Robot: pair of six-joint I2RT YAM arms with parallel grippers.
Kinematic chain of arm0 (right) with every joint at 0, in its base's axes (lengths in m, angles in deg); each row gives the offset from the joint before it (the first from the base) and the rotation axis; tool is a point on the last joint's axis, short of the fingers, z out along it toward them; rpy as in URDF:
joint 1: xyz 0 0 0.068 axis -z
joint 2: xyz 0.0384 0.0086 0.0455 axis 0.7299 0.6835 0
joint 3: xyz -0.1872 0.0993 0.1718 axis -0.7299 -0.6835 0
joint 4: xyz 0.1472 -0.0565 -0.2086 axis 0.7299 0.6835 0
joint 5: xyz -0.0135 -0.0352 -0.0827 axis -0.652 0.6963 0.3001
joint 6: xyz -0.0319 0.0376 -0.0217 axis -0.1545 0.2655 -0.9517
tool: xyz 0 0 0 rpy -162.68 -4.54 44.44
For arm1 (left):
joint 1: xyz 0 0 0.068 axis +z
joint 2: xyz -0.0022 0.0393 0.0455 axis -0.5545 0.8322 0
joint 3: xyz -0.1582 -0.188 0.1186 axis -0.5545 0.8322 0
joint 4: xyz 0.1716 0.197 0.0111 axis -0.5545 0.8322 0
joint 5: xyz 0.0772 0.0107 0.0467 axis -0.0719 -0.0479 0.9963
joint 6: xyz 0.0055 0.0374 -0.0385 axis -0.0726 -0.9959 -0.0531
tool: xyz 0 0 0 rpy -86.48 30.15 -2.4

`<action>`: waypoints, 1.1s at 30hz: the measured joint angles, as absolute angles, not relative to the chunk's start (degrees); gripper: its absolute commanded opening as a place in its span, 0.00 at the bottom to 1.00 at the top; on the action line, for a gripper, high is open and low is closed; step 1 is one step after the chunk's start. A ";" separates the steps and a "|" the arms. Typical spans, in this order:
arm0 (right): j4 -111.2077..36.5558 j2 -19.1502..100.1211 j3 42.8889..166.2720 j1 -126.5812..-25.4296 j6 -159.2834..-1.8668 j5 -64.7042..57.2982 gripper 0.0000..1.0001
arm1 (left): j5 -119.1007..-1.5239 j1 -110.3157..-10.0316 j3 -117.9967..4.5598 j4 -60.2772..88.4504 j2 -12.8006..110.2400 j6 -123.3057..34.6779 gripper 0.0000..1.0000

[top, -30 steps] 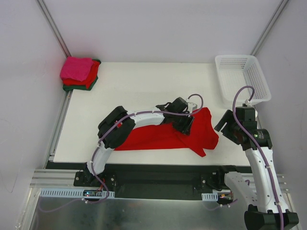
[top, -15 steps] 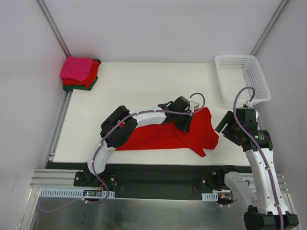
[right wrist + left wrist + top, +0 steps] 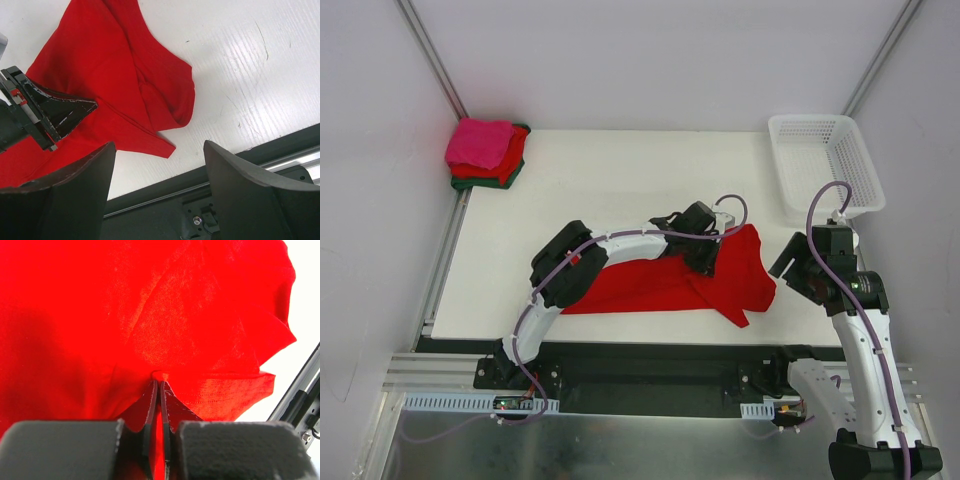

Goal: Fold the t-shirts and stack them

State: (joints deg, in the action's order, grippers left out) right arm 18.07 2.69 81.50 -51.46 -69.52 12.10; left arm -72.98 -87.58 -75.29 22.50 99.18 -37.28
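A bright red t-shirt (image 3: pixel 650 285) lies crumpled across the front of the white table (image 3: pixel 620 180). My left gripper (image 3: pixel 708 262) is down on its right part. In the left wrist view the left gripper (image 3: pixel 159 382) is shut, pinching a small ridge of the red t-shirt (image 3: pixel 175 315). My right gripper (image 3: pixel 790 265) hangs open past the shirt's right end, holding nothing. In the right wrist view the right gripper (image 3: pixel 157 147) looks over the red t-shirt's (image 3: pixel 125 85) loose corner and the table's front edge. Folded t-shirts (image 3: pixel 485 152) sit stacked at the back left: pink, red, dark green.
A white lattice basket (image 3: pixel 820 118) stands at the back right corner. The black front rail (image 3: pixel 210 185) runs just below the right gripper. The left arm's fingers (image 3: pixel 50 112) show at the left of the right wrist view.
The left gripper's jaws have closed onto a pinch of the red t-shirt. Both arms have hardly shifted.
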 measured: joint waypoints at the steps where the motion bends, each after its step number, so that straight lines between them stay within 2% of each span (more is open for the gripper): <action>1: 18.07 2.69 81.52 -51.46 -69.52 12.08 0.75 | -72.98 -87.56 -75.27 22.50 99.09 -37.28 0.00; 16: 18.02 2.76 81.50 -51.46 -69.52 11.73 0.75 | -72.52 -86.03 -72.99 22.41 91.35 -36.80 0.00; 33: 17.17 4.46 80.76 -51.37 -69.50 9.28 0.75 | -72.43 -80.39 -66.94 21.12 88.53 -35.42 0.00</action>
